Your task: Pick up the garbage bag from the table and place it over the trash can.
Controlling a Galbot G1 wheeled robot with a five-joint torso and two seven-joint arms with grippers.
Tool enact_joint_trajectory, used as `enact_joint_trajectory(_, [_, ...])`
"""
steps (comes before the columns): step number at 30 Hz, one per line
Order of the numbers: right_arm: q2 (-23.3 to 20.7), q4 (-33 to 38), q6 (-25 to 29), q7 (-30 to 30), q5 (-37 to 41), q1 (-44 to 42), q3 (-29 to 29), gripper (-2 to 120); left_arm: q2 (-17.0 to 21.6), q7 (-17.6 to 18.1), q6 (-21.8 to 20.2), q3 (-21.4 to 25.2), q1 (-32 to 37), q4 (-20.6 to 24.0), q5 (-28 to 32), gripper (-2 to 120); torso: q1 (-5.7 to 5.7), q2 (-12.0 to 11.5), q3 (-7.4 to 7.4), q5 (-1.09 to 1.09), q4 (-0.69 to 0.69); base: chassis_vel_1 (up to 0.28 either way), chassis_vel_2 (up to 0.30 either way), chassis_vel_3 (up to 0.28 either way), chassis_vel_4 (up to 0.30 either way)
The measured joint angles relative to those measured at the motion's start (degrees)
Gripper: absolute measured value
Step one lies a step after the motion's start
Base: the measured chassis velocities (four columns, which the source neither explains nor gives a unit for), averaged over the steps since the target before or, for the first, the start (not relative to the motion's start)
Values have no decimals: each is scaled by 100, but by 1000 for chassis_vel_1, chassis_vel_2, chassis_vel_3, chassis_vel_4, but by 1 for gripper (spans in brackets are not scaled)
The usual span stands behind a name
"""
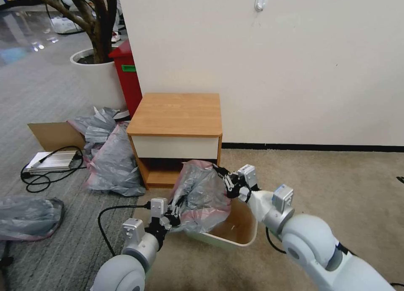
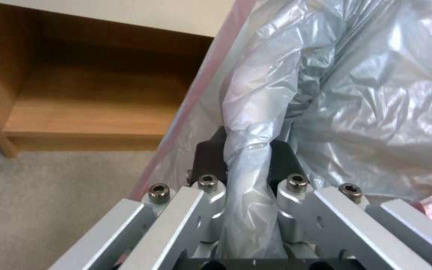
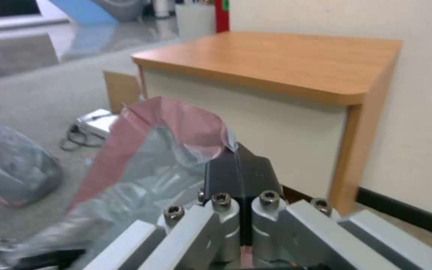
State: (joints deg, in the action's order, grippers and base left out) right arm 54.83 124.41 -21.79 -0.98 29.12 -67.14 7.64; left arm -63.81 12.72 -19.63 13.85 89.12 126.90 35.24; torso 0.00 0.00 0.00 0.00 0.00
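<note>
My two claws hold the garbage bag (image 1: 202, 194) across the trash can (image 1: 235, 234), the table (image 1: 176, 114) crowding close behind; open carpet (image 1: 328, 185) lies free on my right

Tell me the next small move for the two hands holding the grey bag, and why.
Probably spread both hands apart and lower. The left hand and right hand each pinch the thin translucent grey garbage bag, which hangs bunched over one end of the cream-beige rectangular plastic trash can, its other end uncovered.
</note>
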Motion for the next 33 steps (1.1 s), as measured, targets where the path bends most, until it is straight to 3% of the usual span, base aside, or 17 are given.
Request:
enact_joint_trajectory(8, [-344,-207,-889,-24,210,378,141,0,-40,-36,23,85,90,89,34,8,0,0,0,1,0,0,0,0,0])
enact_joint_trajectory(14, [-623,-317,-1474,-414,339,401,443,0,-117,-46,29,254,40,96,411,8,0,0,0,1,0,0,0,0,0])
enact_joint_trajectory(22, [-795,-209,-1869,-745,537,225,867,0,-142,-32,14,412,-32,40,747,8,0,0,0,0,-1,0,0,0,0])
enact_joint_trajectory(29, [-814,-122,-1890,-724,890,210,1073,0,-165,-12,4,413,-79,-30,868,8,0,0,0,0,0,0,0,0,0])
enact_joint_trajectory(32, [-810,99,-1890,-452,1333,86,1343,18,-194,31,-3,411,-171,-202,946,8,0,0,0,0,0,0,0,0,0])
enact_joint_trajectory(33, [-810,99,-1890,-452,1333,86,1343,18,-194,31,-3,411,-171,-202,946,8,0,0,0,0,0,0,0,0,0])
